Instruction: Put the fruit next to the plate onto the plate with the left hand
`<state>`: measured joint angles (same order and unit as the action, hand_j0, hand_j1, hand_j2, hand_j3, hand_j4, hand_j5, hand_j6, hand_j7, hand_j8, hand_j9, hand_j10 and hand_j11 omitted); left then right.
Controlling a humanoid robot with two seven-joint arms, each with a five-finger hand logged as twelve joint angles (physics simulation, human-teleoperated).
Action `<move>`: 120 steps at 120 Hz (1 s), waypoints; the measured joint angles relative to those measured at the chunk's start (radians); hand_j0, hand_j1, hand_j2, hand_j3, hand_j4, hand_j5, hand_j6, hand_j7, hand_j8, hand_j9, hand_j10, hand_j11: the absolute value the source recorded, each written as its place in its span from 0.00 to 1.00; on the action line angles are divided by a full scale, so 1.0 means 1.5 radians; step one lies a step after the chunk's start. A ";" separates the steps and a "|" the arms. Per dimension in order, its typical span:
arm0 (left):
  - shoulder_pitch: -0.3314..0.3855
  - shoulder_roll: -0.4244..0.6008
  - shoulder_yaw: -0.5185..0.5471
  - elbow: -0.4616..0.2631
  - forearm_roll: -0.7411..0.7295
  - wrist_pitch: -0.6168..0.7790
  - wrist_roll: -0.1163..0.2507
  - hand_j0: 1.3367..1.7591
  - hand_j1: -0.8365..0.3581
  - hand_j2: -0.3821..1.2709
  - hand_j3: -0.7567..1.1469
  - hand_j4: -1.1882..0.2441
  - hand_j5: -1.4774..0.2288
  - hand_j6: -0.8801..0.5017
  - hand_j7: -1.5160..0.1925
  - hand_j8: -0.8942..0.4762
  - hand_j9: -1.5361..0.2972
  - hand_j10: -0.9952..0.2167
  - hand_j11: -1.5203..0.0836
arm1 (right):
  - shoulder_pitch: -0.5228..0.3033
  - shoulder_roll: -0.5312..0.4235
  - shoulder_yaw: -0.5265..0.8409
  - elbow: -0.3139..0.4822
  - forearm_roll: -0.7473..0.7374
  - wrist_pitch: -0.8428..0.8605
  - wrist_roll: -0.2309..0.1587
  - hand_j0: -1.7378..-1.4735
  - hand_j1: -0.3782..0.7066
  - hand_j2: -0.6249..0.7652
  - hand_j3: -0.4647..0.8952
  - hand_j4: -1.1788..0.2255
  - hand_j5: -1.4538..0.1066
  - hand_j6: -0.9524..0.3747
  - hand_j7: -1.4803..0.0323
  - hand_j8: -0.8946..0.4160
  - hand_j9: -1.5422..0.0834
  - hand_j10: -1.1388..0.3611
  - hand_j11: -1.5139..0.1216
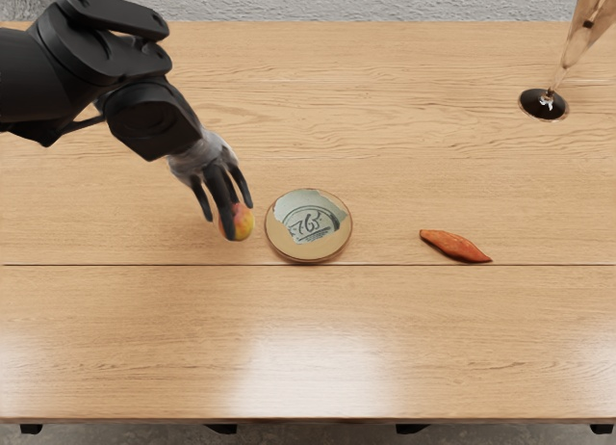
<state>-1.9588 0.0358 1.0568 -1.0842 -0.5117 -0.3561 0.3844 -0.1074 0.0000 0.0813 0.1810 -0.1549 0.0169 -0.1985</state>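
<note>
"Fruit point(243, 224) – where's it at?"

"Under the left hand point(214, 168). Arm's in from 9 o'clock, fingers point(228, 209) pointing down & closed over it from the top; looks like a hold. Sits at the plate's point(332, 248) 9 o'clock, just beside the rim. Lifted or not, can't tell."

"Why top-down?"

"Prob. so it can go straight up & over the rim – short hop toward 3 o'clock."

"Anything else on the desk point(308, 349)?"

"Orange-red piece point(455, 246) at the plate's 3 o'clock, well apart. Not in the way, imo."
</note>
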 joint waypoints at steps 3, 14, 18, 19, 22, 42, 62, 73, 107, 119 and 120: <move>-0.001 0.000 -0.004 0.001 -0.002 -0.015 -0.008 0.76 0.34 0.71 0.40 0.30 0.21 0.34 0.25 0.27 0.26 0.16 0.28 | 0.000 0.000 0.000 0.000 0.000 0.000 0.000 0.30 0.05 0.45 0.34 0.82 0.91 0.70 0.96 0.67 0.93 0.74 0.91; 0.002 -0.007 -0.016 0.015 -0.006 -0.044 -0.046 0.75 0.29 0.76 0.40 0.29 0.20 0.35 0.24 0.29 0.25 0.15 0.27 | 0.000 0.000 0.000 0.000 0.000 0.000 0.000 0.30 0.05 0.45 0.34 0.82 0.91 0.70 0.96 0.67 0.93 0.74 0.91; 0.004 -0.011 -0.020 0.024 -0.007 -0.048 -0.056 0.75 0.28 0.75 0.40 0.28 0.19 0.36 0.24 0.31 0.24 0.14 0.27 | 0.000 0.000 0.000 0.000 0.000 0.000 0.000 0.30 0.05 0.45 0.34 0.82 0.91 0.70 0.96 0.67 0.93 0.74 0.91; 0.006 -0.012 -0.020 0.027 -0.007 -0.049 -0.058 0.75 0.28 0.75 0.40 0.28 0.19 0.36 0.24 0.31 0.24 0.14 0.27 | 0.000 0.000 0.000 0.000 0.000 0.000 0.000 0.30 0.05 0.45 0.34 0.82 0.91 0.70 0.96 0.67 0.93 0.74 0.91; 0.009 -0.013 -0.024 0.035 -0.007 -0.051 -0.063 0.75 0.27 0.76 0.40 0.28 0.19 0.37 0.23 0.30 0.24 0.14 0.26 | 0.000 0.000 0.000 0.000 0.000 0.000 0.000 0.30 0.05 0.45 0.34 0.82 0.91 0.70 0.96 0.67 0.93 0.74 0.91; 0.033 -0.024 -0.046 0.079 0.000 -0.040 -0.081 0.76 0.48 0.56 0.40 0.45 0.41 0.43 0.44 0.41 0.43 0.36 0.48 | 0.000 0.000 0.000 0.000 0.000 0.000 0.000 0.30 0.05 0.45 0.34 0.82 0.91 0.70 0.96 0.67 0.93 0.74 0.91; 0.033 -0.024 -0.052 0.092 0.004 -0.031 -0.086 0.76 0.76 0.38 0.40 0.66 0.66 0.54 0.69 0.54 0.65 0.61 0.74 | 0.000 0.000 0.000 0.000 0.000 0.000 0.000 0.30 0.05 0.45 0.34 0.82 0.91 0.70 0.96 0.67 0.93 0.74 0.91; 0.031 -0.024 -0.053 0.093 0.005 -0.029 -0.086 0.76 0.84 0.33 0.40 0.72 0.73 0.57 0.76 0.58 0.72 0.68 0.81 | 0.000 0.000 0.000 0.000 0.000 0.000 0.000 0.30 0.05 0.45 0.34 0.82 0.91 0.70 0.96 0.67 0.93 0.74 0.91; 0.184 0.323 -0.049 0.086 0.012 -0.146 -0.083 0.76 0.95 0.25 0.40 0.80 0.83 0.62 0.85 0.63 0.81 0.79 0.91 | 0.000 0.000 0.000 0.000 0.000 0.000 0.000 0.30 0.05 0.45 0.34 0.82 0.91 0.70 0.96 0.67 0.93 0.74 0.91; 0.193 0.472 -0.070 0.087 0.013 -0.161 -0.086 0.76 0.97 0.25 0.40 0.81 0.85 0.63 0.87 0.64 0.82 0.80 0.93 | 0.000 0.000 0.000 0.000 0.000 0.000 0.000 0.30 0.05 0.45 0.34 0.82 0.91 0.70 0.96 0.67 0.93 0.74 0.91; 0.193 0.473 -0.071 0.087 0.013 -0.162 -0.086 0.76 0.97 0.25 0.40 0.81 0.85 0.63 0.87 0.64 0.82 0.80 0.93 | 0.000 0.000 0.000 0.000 0.000 0.000 0.000 0.30 0.05 0.45 0.34 0.82 0.91 0.70 0.96 0.67 0.93 0.74 0.91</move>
<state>-1.6693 0.7455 0.9506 -0.9536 -0.4926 -0.5987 0.2556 -0.1073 0.0000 0.0814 0.1810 -0.1550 0.0169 -0.1986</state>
